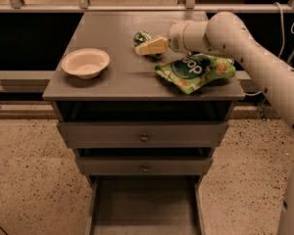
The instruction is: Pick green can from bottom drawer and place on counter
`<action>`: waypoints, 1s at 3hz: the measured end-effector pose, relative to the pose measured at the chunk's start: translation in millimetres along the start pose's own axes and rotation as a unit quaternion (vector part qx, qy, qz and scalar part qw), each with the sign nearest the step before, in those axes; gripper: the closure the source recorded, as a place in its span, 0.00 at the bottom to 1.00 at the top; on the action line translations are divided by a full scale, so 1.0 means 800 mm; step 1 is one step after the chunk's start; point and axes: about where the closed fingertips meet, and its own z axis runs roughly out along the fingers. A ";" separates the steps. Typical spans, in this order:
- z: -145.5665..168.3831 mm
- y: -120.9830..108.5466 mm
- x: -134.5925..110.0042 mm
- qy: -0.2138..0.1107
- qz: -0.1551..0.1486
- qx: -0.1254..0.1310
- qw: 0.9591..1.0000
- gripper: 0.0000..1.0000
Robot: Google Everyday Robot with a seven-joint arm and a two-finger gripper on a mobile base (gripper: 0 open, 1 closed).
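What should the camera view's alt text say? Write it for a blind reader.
The robot's gripper is over the grey counter, beside the green can on it. A pale bowl sits to the left, a green snack bag to the right; below, the bottom drawer is open.

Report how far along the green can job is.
Done: the green can appears to sit on the counter, and none shows in the open bottom drawer. In hand: the gripper is right beside the can. Left: probably just confirming release and pulling the arm clear.
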 end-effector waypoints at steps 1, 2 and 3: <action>-0.014 0.011 -0.023 -0.010 -0.065 -0.029 0.997 0.00; -0.034 0.015 -0.042 -0.020 -0.106 -0.037 0.994 0.00; -0.067 0.014 -0.063 -0.037 -0.135 -0.026 0.990 0.00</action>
